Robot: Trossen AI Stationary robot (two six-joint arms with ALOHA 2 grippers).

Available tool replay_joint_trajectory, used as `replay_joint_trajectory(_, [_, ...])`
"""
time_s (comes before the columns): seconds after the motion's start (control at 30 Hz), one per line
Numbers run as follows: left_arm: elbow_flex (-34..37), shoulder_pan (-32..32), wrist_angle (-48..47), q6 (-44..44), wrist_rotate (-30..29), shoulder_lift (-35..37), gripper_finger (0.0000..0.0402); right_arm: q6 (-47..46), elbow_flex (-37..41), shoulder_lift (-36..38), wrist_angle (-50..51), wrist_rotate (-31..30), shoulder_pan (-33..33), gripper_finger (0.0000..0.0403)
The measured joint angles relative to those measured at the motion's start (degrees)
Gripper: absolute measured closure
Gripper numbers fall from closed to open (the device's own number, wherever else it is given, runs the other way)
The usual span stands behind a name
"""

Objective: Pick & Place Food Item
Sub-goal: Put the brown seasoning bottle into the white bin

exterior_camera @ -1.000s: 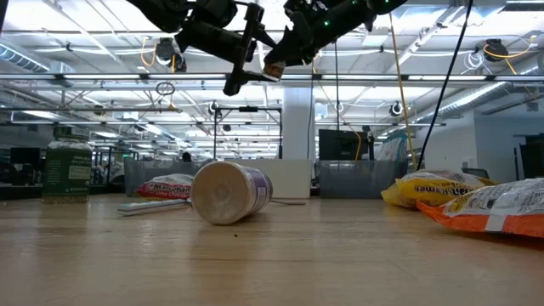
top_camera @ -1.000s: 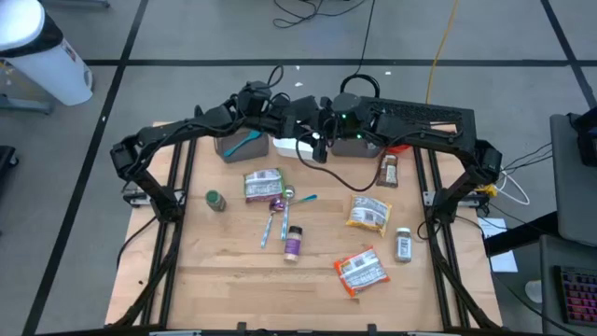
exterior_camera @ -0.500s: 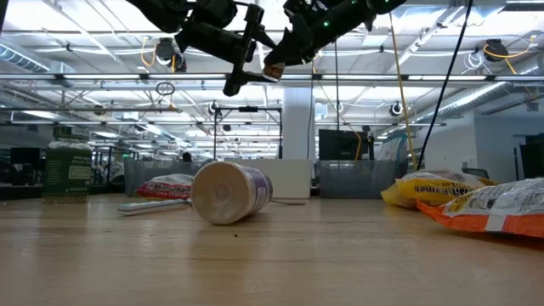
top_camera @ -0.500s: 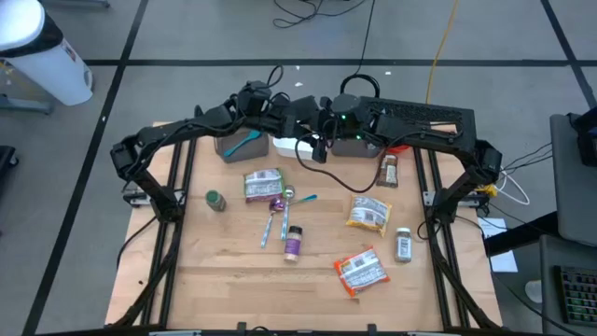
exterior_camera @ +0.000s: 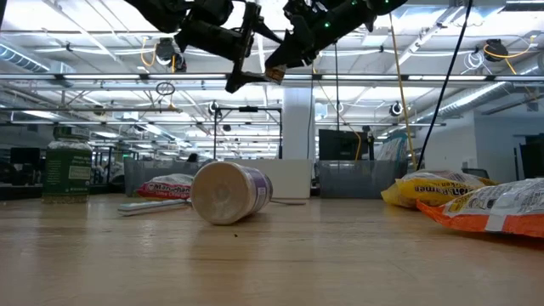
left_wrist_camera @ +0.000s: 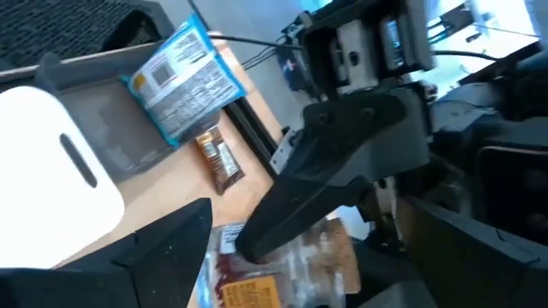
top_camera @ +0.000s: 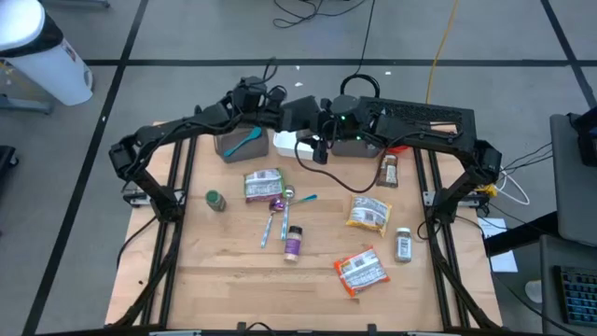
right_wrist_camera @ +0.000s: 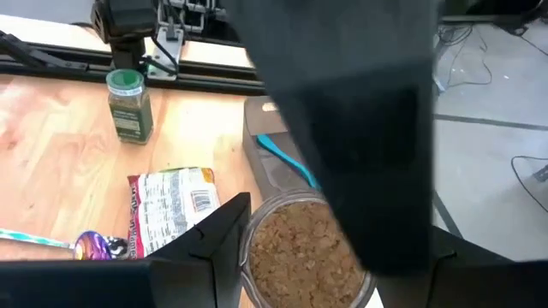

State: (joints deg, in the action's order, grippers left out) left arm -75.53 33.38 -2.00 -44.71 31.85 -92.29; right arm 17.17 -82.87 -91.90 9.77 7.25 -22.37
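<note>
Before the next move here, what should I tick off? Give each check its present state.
1. Right hand closed on the tub: ok.
2. Left hand open: ok.
3. Left hand clear of the tub: cannot tell, since it hangs right over it.
4. Room between the two hands to move freely: not ok; they crowd together at the table's back.
5. White bin beneath the hands free to take the tub: cannot tell.

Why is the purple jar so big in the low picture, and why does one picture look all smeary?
Low view: the purple jar lies close to the camera, so it looms; bright ceiling lights glare behind. Left wrist view: smeary with motion blur, the blue packet tilted and soft.
</note>
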Motion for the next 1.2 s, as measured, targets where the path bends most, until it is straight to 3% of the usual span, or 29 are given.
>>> replay_joint_trajectory(0.23, [-0.01, 4.82, 0.41, 0.01, 11.01, 0.0, 0.0032, -0.65, 0.0, 0.52, 1.79, -1.27, -1.39, 0.0221])
replay_joint_trajectory(0.37, [-0.02, 8.78, 0.09, 0.4, 16.54, 0.57, 0.0047, -1.75, -2.3, 0.7, 9.34, -1.25, -3.47, 0.0221])
replay_joint_trajectory(0.5, [-0.01, 12.32, 0.28, 2.94, 17.24, 3.11, 0.0061, -1.99, -6.44, 0.8, 14.95, -1.13, -6.15, 0.0221])
replay_joint_trajectory(0.77, [-0.02, 16.63, 2.88, 7.96, 17.19, 9.21, 0.0069, -6.92, -7.88, -0.05, 14.08, 5.04, -11.68, 0.0222])
replay_joint_trajectory(1.2, [-0.02, 14.55, 4.41, 7.96, 16.16, 11.67, 0.0074, -12.18, -7.78, -10.87, 7.61, 9.55, -12.52, 0.0222])
